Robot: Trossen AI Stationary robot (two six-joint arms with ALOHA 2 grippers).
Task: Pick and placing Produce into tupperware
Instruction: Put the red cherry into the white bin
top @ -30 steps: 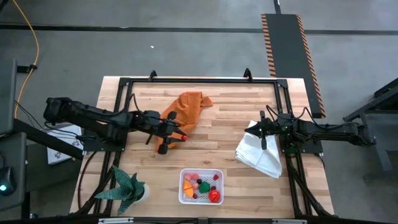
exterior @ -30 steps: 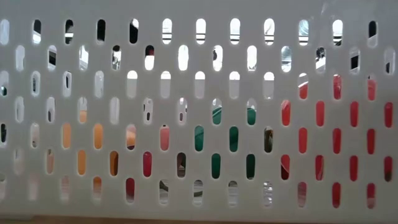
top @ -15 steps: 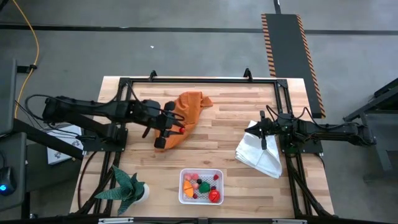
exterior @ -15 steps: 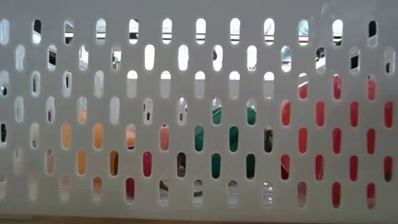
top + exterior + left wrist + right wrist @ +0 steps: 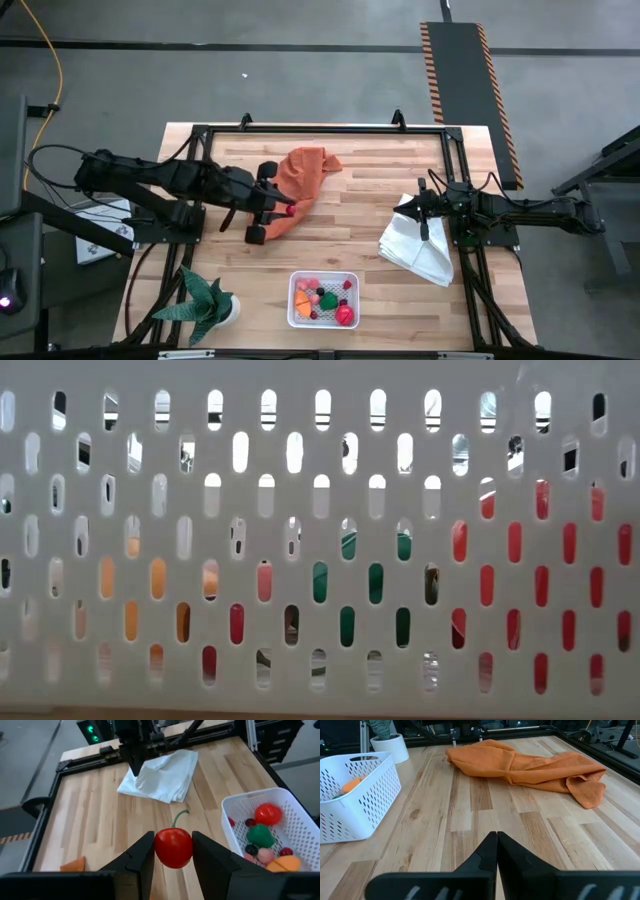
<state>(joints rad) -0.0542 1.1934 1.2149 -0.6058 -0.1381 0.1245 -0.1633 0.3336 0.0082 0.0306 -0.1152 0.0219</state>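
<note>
My left gripper (image 5: 289,210) hangs above the table beside the near end of an orange cloth (image 5: 306,172), shut on a round red produce piece (image 5: 173,848) with a green stem. The tupperware (image 5: 323,316), a white slotted container, stands at the table's near edge and holds several small produce pieces (image 5: 263,833); its wall (image 5: 320,510) fills the low view. My right gripper (image 5: 496,846) waits shut, low over the table's right side at a folded white cloth (image 5: 418,245). My left gripper pinches the red piece by its two opposite round sides (image 5: 158,851) between its two fingers. The fingers slant downward, coming from the table's left. The piece is lifted clear of the table, its green stem (image 5: 179,815) pointing away from the gripper.
A potted plant (image 5: 206,300) stands at the near left corner. A black frame (image 5: 320,130) runs along the table's edges. Bare wood lies between the orange cloth, the white cloth and the tupperware.
My left gripper has risen from the table beside the orange cloth with the red piece between its fingers and has tipped from pointing steeply down toward more level. The red piece is now lifted clear.
</note>
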